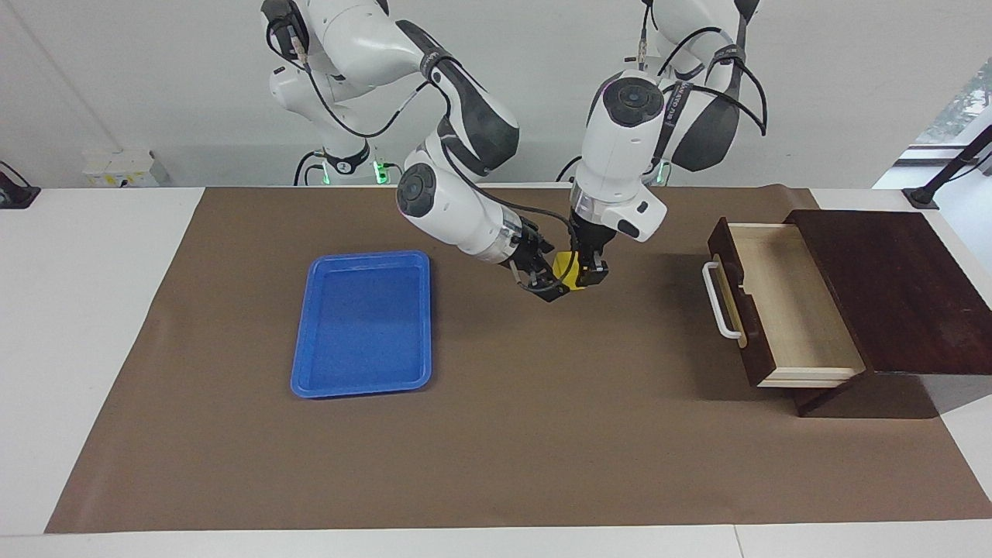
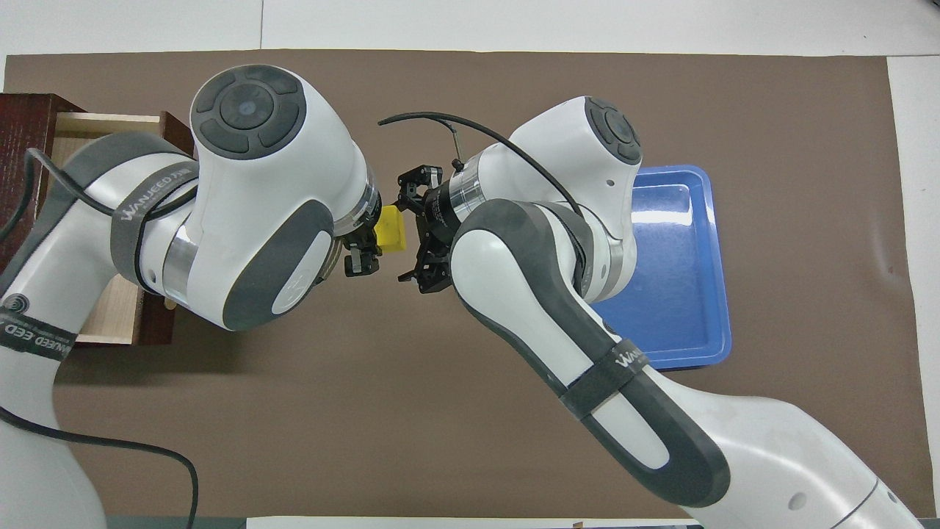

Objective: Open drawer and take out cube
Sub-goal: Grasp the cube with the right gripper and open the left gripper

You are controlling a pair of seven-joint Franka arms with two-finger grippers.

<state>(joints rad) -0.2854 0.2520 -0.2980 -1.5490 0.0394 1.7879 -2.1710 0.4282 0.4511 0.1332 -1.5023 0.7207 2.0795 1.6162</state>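
The cube (image 1: 566, 269) is pinched by the left gripper (image 1: 587, 273); the spread right gripper (image 1: 545, 280) beside it should be closed squarely before release.

The left arm's black strap (image 2: 150, 202) reads "WANJEED"; a lower strap (image 2: 33, 338) shows "EED". The right arm's strap (image 2: 624, 361) also carries lettering starting "WAN".

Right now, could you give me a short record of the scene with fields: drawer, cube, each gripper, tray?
drawer: dark brown wooden box's drawer, pulled open, pale inside looks empty
cube: small yellow cube, in the air over the brown mat between drawer and tray
left gripper: left gripper, shut on the cube
right gripper: right gripper, open, at the cube
tray: blue plastic tray, empty
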